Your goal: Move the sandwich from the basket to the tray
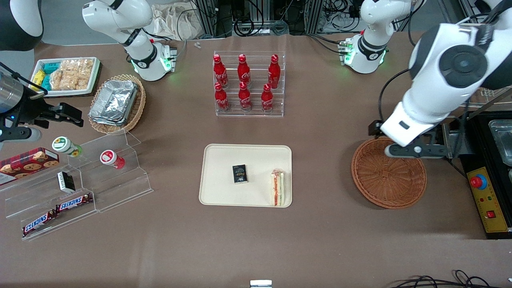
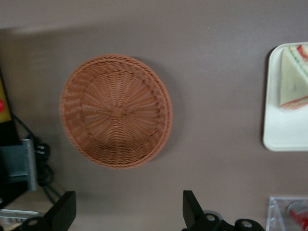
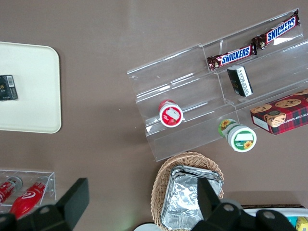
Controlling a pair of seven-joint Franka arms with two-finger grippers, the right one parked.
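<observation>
The sandwich [image 1: 277, 188] lies on the cream tray [image 1: 224, 194], at the tray's edge nearest the working arm's end of the table; its orange and green filling shows along one side. The wrist view catches the sandwich [image 2: 293, 79] and a corner of the tray [image 2: 284, 137] too. The round reddish-brown basket [image 1: 388, 180] stands with nothing in it, its woven bottom bare [image 2: 115, 110]. My gripper [image 1: 408, 151] hangs above the basket's rim farthest from the front camera. It is open [image 2: 127, 201], with only brown tabletop between its black fingers [image 2: 188, 204].
A small black box [image 1: 240, 174] lies mid-tray. A clear rack of red cola bottles [image 1: 248, 86] stands farther back. A yellow control box with a red button [image 1: 484, 200] sits beside the basket. Acrylic shelves with snacks [image 1: 80, 188] and an oval basket of foil trays [image 1: 116, 104] lie toward the parked arm's end.
</observation>
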